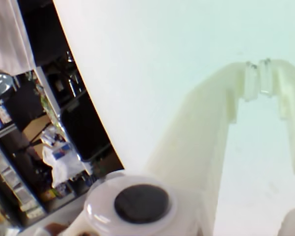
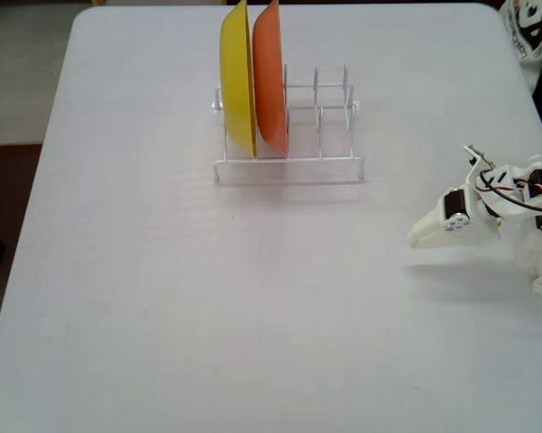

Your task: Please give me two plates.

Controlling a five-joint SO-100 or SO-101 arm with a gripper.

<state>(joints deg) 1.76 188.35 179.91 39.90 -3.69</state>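
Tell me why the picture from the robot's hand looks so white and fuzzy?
In the wrist view the table is washed out by glare and the gripper looks soft; the fixed view is sharper, with gentle shadows under the rack and arm.

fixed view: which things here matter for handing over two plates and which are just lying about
Job: arm, jaws shut and empty; blue and cream plates not in view.
Lying about: yellow plate, orange plate, wire rack, table.

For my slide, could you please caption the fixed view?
White arm waits beside a wire rack holding upright yellow plate and orange plate.
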